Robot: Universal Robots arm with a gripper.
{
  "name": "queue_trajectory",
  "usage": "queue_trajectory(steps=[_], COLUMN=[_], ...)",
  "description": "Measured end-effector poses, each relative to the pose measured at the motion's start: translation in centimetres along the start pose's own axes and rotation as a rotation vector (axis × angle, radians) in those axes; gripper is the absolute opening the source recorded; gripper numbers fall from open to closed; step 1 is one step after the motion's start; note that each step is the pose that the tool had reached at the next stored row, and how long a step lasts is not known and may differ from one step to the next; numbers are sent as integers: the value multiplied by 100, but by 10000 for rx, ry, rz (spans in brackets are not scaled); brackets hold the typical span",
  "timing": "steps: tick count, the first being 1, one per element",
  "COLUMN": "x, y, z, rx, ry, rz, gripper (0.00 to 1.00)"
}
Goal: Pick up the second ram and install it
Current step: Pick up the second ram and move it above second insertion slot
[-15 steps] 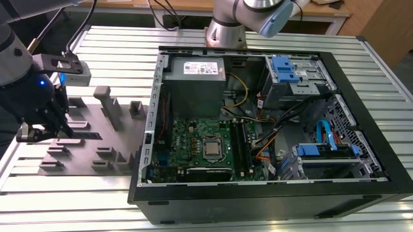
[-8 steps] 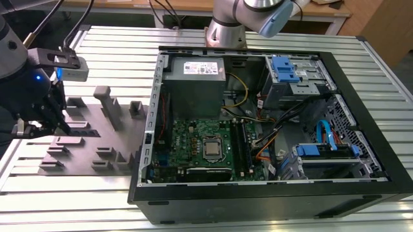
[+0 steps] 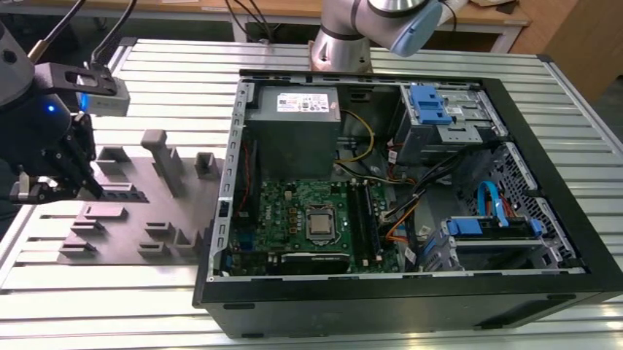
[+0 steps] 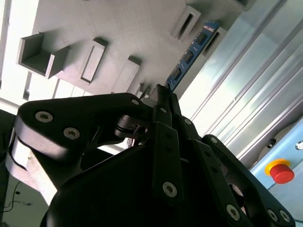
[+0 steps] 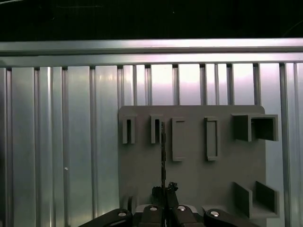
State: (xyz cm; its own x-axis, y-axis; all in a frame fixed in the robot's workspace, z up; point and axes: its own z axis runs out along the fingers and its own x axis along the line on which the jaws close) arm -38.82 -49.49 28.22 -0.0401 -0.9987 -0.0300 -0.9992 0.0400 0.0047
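Ram: the ram (image 4: pixel 190 53) is a thin stick with a blue face and a row of small black chips. In the second wrist view it juts out from between the tool's fingertips.
Ram, edge-on: in the first wrist view it shows as a thin dark line running from the tool toward a row of narrow slots in the tray.
Ram's place: over the tray, at the side toward the exterior view's left, well apart from the case. I cannot tell whether its far end touches the tray.
Tool: the tool (image 4: pixel 161 97) is narrow, its fingers pinched on one end of the ram. In the exterior view it hangs over the tray's left part.
Tray: the tray (image 3: pixel 146 211) is grey, with upright blocks and slots. It lies flat on the bench, just beside the case on the exterior view's left.
Bench: the bench (image 3: pixel 165 65) is slatted metal and carries the tray and the case.
Case: the case (image 3: pixel 409 295) is black, lies on its side and is open on top.
Board: the board (image 3: pixel 282 211) is green and sits in the case's near left part, with a square silver processor (image 3: pixel 319 222) near its middle.
Supply: the supply (image 3: pixel 292 109) is a grey box at the case's far left, beyond the board.
Brackets: blue brackets (image 3: pixel 428 102) sit on the case's right side.
Arm base: the arm base (image 3: pixel 341 40) stands at the bench's far edge, behind the case.
Button: a red button (image 4: pixel 282 171) on a yellow ring shows in the second wrist view, past the bench.
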Motion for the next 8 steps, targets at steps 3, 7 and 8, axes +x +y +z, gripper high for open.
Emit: queue_trajectory(steps=[3,7,8], x=[-1,-3,-4], y=[0,1,1], z=[-42,-99,-113], rx=[0,0,0], ry=[0,0,0], rz=[0,0,1], gripper=[14,14,14])
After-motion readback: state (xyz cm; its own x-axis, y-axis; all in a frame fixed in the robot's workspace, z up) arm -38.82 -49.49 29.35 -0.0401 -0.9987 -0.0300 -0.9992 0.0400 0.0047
